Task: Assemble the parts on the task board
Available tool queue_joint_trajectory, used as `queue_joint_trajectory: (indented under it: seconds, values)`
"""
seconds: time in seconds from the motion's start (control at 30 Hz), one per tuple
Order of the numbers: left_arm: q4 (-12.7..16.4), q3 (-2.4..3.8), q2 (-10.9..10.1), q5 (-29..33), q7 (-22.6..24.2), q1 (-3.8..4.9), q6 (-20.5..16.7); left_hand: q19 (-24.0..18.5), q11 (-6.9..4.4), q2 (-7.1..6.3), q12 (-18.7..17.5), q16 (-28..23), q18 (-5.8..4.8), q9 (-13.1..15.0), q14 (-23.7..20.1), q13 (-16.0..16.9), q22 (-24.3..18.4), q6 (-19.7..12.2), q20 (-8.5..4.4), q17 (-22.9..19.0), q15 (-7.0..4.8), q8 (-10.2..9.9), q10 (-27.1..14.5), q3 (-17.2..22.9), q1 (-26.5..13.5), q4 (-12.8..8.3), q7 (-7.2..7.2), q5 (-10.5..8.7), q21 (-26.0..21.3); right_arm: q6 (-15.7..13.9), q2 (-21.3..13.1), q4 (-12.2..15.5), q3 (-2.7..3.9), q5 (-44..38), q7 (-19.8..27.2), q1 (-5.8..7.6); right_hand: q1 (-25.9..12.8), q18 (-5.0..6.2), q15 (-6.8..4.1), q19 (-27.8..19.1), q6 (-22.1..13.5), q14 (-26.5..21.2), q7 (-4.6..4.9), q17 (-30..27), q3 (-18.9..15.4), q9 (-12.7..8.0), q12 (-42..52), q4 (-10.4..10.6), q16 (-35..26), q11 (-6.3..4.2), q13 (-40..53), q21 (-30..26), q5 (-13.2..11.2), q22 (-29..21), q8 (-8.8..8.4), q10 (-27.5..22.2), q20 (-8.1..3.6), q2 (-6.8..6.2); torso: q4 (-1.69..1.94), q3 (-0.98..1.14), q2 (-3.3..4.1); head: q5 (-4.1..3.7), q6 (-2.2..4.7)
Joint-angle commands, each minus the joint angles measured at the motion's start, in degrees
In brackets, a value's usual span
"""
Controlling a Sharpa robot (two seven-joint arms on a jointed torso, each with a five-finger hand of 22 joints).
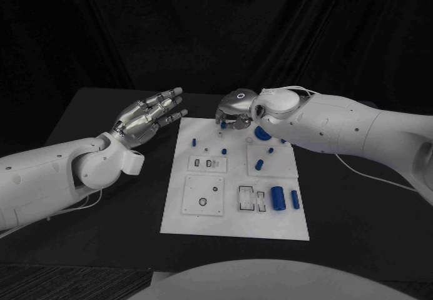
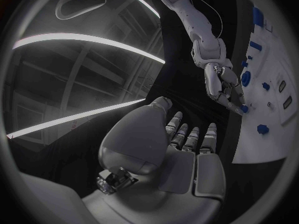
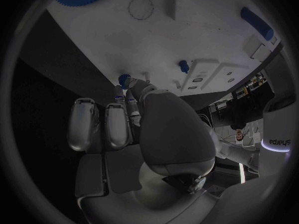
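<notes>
Head view first: your right robot hand (image 1: 234, 116) was down at the far edge of the task board (image 1: 236, 220), fingertips pinched on a small blue part (image 1: 223, 124) right at the board's far left area. Your left robot hand (image 1: 149, 117) hung off the board's far left corner, fingers spread, holding nothing. More blue parts sat toward the right side: a round gear-like piece (image 1: 261, 132), a short peg (image 1: 259, 165), and a fat cylinder (image 1: 278, 197) nearer you.

Left wrist view: the left robot hand (image 2: 187, 149) was flat and released, and you could see the right robot hand (image 2: 225, 88) across from it with the small blue part (image 2: 244, 108) at its fingertips, just over the task board (image 2: 274, 104).

Right wrist view: the right robot hand (image 3: 134, 129) had its fingers curled around the small blue part (image 3: 124, 79) at the board's edge.

My guess on handling: these look like hard, light plastic bits, stiff and probably a bit slick against metal fingers. You'd want a fingertip pinch on the sides, keeping the piece upright, not much squeeze, since a tiny peg like that could pop out or tip.
</notes>
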Motion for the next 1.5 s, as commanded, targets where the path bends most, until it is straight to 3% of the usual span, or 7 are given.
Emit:
queue_joint_trajectory:
  seconds: [0.03, 0.7, 0.8, 0.87, 0.9, 0.97, 1.5]
  values:
    - [-0.06, 0.06, 0.13, 0.09, 0.43, 0.11, 0.88, -0.22, 0.34, 0.23, 0.23, 0.13, 0.61, 0.06, 0.11, 0.05, 0.06, 0.16, 0.21, -0.01, -0.09, 0.34, -0.19, 0.34, 0.39, -0.12, -0.17, 0.35, -0.24, 0.15, -0.01, -0.19, 0.02, -0.22, -1.66, -0.13, -0.7, 0.44, 0.26, -0.72, -3.06, -0.47, -0.91, -0.65, 0.36, -0.69, -0.59, -0.07, -0.51, 0.23, -0.2, -0.56, -0.31, -0.38, -0.35, -3.26, 0.08, -0.28, 0.01, -0.04, 0.01, 0.01, -0.01]
    - [-0.55, 0.06, 0.24, 0.09, 0.37, 0.1, 1.07, -0.24, 0.34, 0.37, 0.21, 0.1, 0.6, 0.05, 0.08, 0.04, 0.06, 0.11, 0.22, -0.02, -0.08, 0.33, -0.23, 0.55, 0.43, -0.16, -0.17, 0.36, -0.25, -8.3, -8.96, 8.54, 0.02, 0.0, -2.79, 1.88, -0.93, 1.45, 0.43, -3.5, -5.8, -2.68, -0.99, -6.01, -1.36, -2.4, 2.33, -0.68, -4.02, 0.46, 0.81, -4.44, -0.08, -3.53, 0.11, -4.27, 0.45, 0.9, -0.04, 0.0, -0.03, 0.13, 0.88]
    - [-0.6, 0.06, 0.11, 0.09, 0.27, 0.1, 1.07, -0.24, 0.34, 0.37, 0.21, 0.1, 0.6, 0.05, 0.08, 0.04, 0.06, 0.11, 0.22, -0.02, -0.08, 0.33, -0.23, 0.55, 0.43, -0.16, -0.17, 0.36, -0.25, -8.51, -13.07, 12.13, 0.01, 1.19, -2.78, 2.38, -1.51, 3.14, -2.04, -6.67, -5.85, -2.81, 0.44, -7.26, -4.58, -2.83, 17.11, -1.41, -4.99, -2.73, 9.71, -9.55, -0.44, -8.85, 0.15, 9.38, -1.72, -0.09, -0.08, -0.01, -0.04, -0.08, 0.98]
    - [-0.63, 0.05, 0.05, 0.09, 0.2, 0.09, 1.08, -0.24, 0.34, 0.37, 0.21, 0.1, 0.6, 0.05, 0.08, 0.04, 0.06, 0.11, 0.22, -0.02, -0.08, 0.33, -0.23, 0.55, 0.43, -0.16, -0.17, 0.36, -0.25, -8.14, -14.8, 13.29, 0.01, 1.94, -3.08, 2.48, -1.54, 3.86, -2.83, -6.34, -5.74, -2.55, -0.57, -7.08, -7.49, -3.24, 48.15, -1.77, -5.22, -2.86, 40.49, -11.32, -1.16, -10.16, 0.33, 3.41, -3.63, 0.57, -0.07, -0.01, -0.04, -0.18, 1.07]
    - [-0.64, 0.05, 0.02, 0.09, 0.19, 0.09, 1.1, -0.24, 0.34, 0.37, 0.21, 0.1, 0.6, 0.05, 0.08, 0.04, 0.06, 0.11, 0.22, -0.02, -0.08, 0.33, -0.23, 0.55, 0.43, -0.16, -0.17, 0.36, -0.25, -7.88, -15.62, 13.78, 0.0, 2.62, -3.38, 2.51, -2.88, 1.09, -2.39, -2.08, -5.75, 2.23, 1.47, 8.88, -8.2, -3.35, 80.92, 0.19, 4.22, -5.49, 77.04, -6.59, -2.47, -4.93, -0.15, 20.6, -3.58, 3.78, -0.05, -0.01, -0.06, -0.17, 1.14]
    - [-0.61, 0.05, -0.08, 0.09, 0.18, 0.08, 1.17, -0.23, 0.34, 0.4, 0.23, 0.14, 0.6, 0.06, 0.1, 0.04, 0.06, 0.13, 0.22, -0.01, -0.07, 0.34, -0.23, 0.61, 0.45, -0.19, -0.17, 0.36, -0.25, -6.97, -17.35, 14.77, 0.0, 4.87, -4.38, 2.54, -6.0, 0.23, -2.61, 0.67, -3.39, 5.21, 1.58, 19.31, -10.52, -2.7, 85.86, 2.02, 9.31, -3.78, 86.1, -2.5, -5.09, -0.36, 1.06, 30.52, -2.93, 2.2, -0.04, -0.01, -0.06, -0.14, 1.2]
    - [-0.81, 0.04, -0.12, 0.08, 1.12, -0.13, 2.2, -0.07, 0.27, 0.65, 0.51, 0.41, 0.64, 0.13, 0.31, 0.09, 0.11, 0.65, 0.27, 0.09, 0.63, 0.52, -0.14, 1.46, 0.63, -0.51, -0.2, 0.5, -0.18, 0.68, -21.99, 14.93, -0.02, 10.92, -10.94, 0.09, -14.52, -1.96, -1.03, 6.35, -5.11, 6.63, 2.32, 23.9, -15.84, -0.87, 85.86, 10.21, 11.47, -3.13, 86.1, 6.55, -4.19, 9.68, 0.28, 30.52, -1.02, 2.09, -0.64, -0.18, -0.83, -0.47, 0.32]
